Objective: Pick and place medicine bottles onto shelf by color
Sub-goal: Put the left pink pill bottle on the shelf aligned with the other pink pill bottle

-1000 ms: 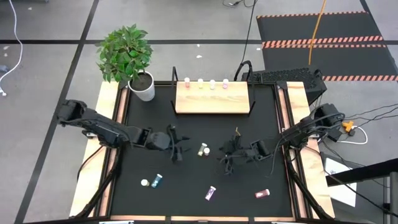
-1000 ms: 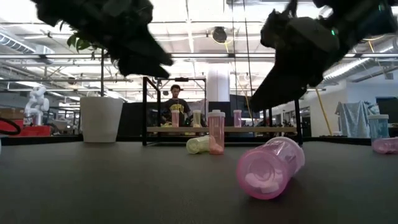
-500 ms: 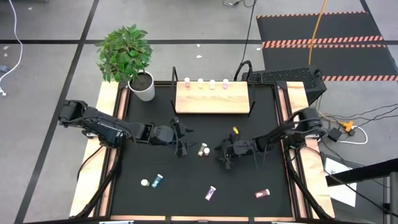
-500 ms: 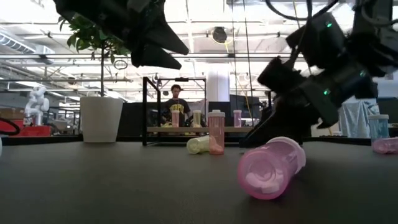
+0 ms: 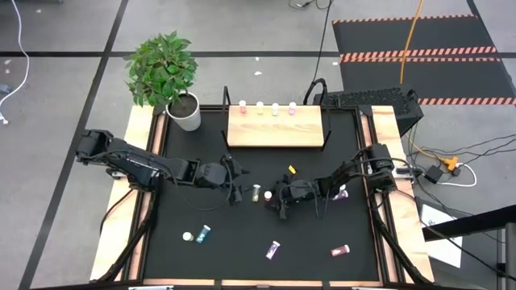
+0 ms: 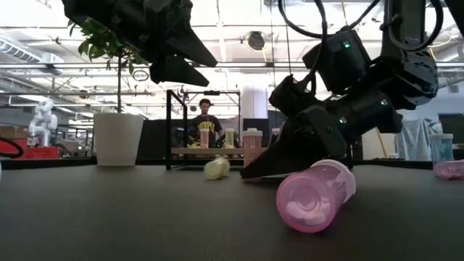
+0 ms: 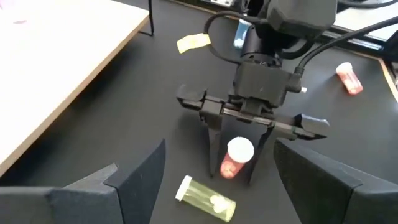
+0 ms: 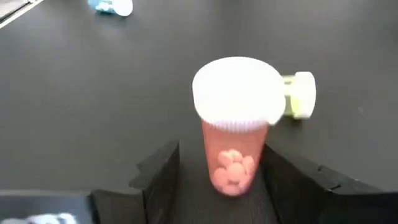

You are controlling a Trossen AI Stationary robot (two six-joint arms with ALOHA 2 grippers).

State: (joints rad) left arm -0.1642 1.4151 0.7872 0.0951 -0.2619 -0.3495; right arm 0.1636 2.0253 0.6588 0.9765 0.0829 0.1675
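Note:
An upright pink bottle with a white cap stands on the black mat at mid-table. My right gripper is low over the mat and open. Its two fingers stand on either side of the bottle's body, and I see no touch. A yellow bottle lies on its side just beyond the pink one. My left gripper is open and empty, hovering left of both bottles. The tan shelf at the far side carries several upright bottles.
A teal bottle, a purple bottle and a pink bottle lie near the front edge. Another bottle lies under my right arm. A yellow tag hangs on my right arm's cable, and a potted plant stands far left.
My right gripper has gone toward the table's left and down to the mat, until its fingers stand around the upright pink bottle. The yellow bottle has shifted a little toward the left. My left gripper has moved slightly right and toward the far edge.

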